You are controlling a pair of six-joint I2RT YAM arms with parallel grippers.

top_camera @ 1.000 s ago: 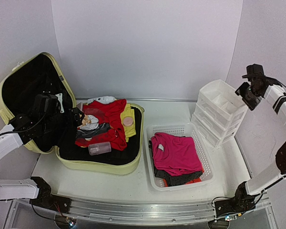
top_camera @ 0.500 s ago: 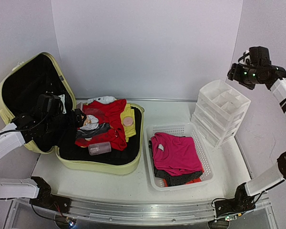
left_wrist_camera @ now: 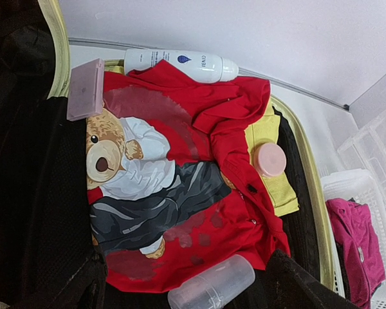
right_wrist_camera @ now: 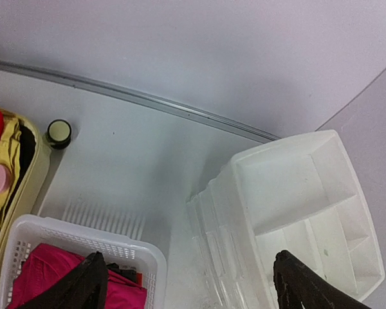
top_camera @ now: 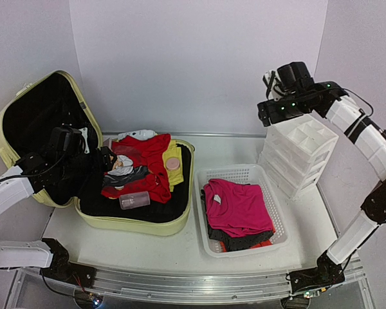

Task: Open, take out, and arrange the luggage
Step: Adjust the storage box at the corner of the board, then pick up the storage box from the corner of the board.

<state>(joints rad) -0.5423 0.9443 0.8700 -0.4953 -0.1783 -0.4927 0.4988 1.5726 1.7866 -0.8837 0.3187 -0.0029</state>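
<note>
The luggage is lying on the left of the surface, with its lid standing open on the left side. I am holding my left jaws wide apart over its packed half, gripping nothing. I am looking down on a red garment with a teddy bear on it, a white bottle, a round pink lid and a clear bottle. I am hanging my right jaws high above the white drawer organizer, also apart and gripping nothing. The mesh basket, holding a magenta garment, is sitting between the luggage and the organizer.
</note>
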